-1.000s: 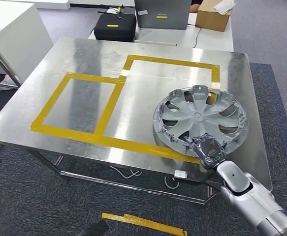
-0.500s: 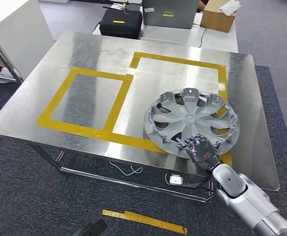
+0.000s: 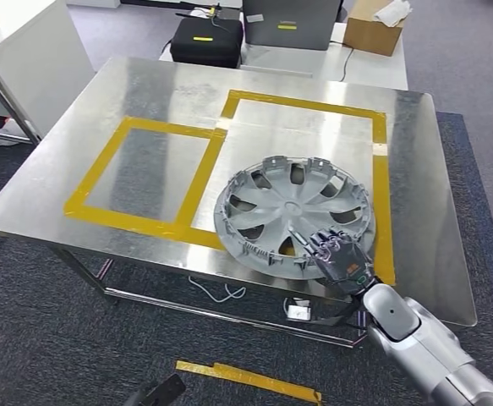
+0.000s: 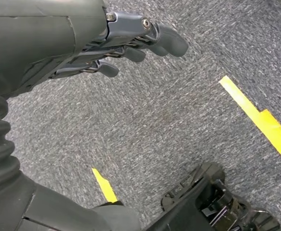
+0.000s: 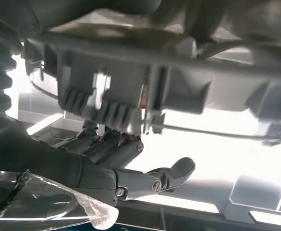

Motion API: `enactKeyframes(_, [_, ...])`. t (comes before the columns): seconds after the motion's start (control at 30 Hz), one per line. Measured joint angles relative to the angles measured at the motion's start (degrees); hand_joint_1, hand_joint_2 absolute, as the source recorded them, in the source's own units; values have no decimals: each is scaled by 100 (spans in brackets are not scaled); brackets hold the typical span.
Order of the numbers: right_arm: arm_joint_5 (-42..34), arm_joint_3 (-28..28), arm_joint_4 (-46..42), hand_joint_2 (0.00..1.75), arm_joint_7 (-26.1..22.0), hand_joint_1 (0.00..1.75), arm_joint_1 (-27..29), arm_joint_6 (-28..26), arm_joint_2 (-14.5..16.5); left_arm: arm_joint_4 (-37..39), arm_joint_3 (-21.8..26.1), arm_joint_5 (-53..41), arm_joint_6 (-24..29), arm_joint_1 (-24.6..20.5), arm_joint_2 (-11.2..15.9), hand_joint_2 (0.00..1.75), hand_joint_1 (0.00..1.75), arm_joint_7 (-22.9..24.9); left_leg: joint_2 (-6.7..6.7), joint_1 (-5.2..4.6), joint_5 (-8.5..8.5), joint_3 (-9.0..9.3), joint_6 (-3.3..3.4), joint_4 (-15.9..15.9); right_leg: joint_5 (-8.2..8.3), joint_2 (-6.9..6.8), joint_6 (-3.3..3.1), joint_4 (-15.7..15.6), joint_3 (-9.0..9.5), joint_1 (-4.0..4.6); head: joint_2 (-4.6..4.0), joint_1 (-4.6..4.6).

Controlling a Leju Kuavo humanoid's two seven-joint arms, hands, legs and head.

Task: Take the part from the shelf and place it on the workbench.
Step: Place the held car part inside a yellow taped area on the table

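The part is a grey wheel cover (image 3: pixel 294 211) lying face down on the steel workbench (image 3: pixel 167 93), across the near side of the right-hand yellow tape rectangle (image 3: pixel 307 106). My right hand (image 3: pixel 339 260) grips its near rim at the workbench's front edge. From the right wrist, the fingers (image 5: pixel 106 144) reach up against the ribbed back side of the rim (image 5: pixel 131 91), with the thumb stretched out below. My left hand (image 4: pixel 131 41) hangs over the grey carpet, fingers straight and apart, holding nothing.
A second taped rectangle (image 3: pixel 148 173) marks the workbench's left half. Behind the bench are a black case (image 3: pixel 205 42), a grey laptop (image 3: pixel 288 21) and a cardboard box (image 3: pixel 375 30). A white cabinet (image 3: pixel 20 59) stands at the left. A yellow tape strip (image 3: pixel 247 381) lies on the carpet.
My right hand has carried the wheel cover leftward along the workbench's front edge, from the right margin into the right taped rectangle. The camera also shifted slightly early on.
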Motion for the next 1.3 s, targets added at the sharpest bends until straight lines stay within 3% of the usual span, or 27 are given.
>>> enactKeyframes(0.1, [-10,-47,41,0,1,0,11,-22,-46,0,0,10,0,2,3,175,0,-4,1,0,1,0,0,0,2,3,3,0,0,0,0,1])
enactKeyframes(0.23, [-40,-143,64,0,60,0,56,-1,-69,0,1,59,56,5,5,0,0,-15,1,0,2,0,1,0,4,1,6,0,-1,0,0,0])
enactKeyframes(0.47, [-301,-731,-42,0,630,0,501,602,-149,0,21,231,218,54,19,0,0,-12,1,-1,2,-5,2,0,4,-1,6,0,-2,-2,0,2])
enactKeyframes(0.57, [-623,-1080,-368,0,758,0,812,1237,-177,0,54,331,260,91,32,0,0,-39,0,-1,1,-5,3,0,4,-1,7,0,-2,-2,0,2])
enactKeyframes(0.73, [-1335,-1565,-1335,0,1184,0,1331,2766,-238,0,153,527,273,168,63,0,0,-125,1,-1,0,-6,3,0,3,-1,8,0,-6,-1,0,1])
enactKeyframes(0.93, [-1815,-1863,-2370,0,1255,0,1801,3567,-535,2,299,749,289,266,102,0,0,-258,1,-2,1,-6,3,0,3,0,9,0,-6,-2,0,2])
enactKeyframes(1.13, [-2212,-1924,-3381,0,1212,0,2337,3900,-1025,2,449,915,298,401,143,0,0,-390,1,-2,0,-7,3,0,3,1,9,0,-6,-3,0,1])
enactKeyframes(1.3, [-2261,-1938,-3769,0,1199,0,2519,3920,-1208,2,504,935,299,422,150,0,0,-402,2,-2,0,-6,3,0,4,2,11,-1,-7,-3,0,1])
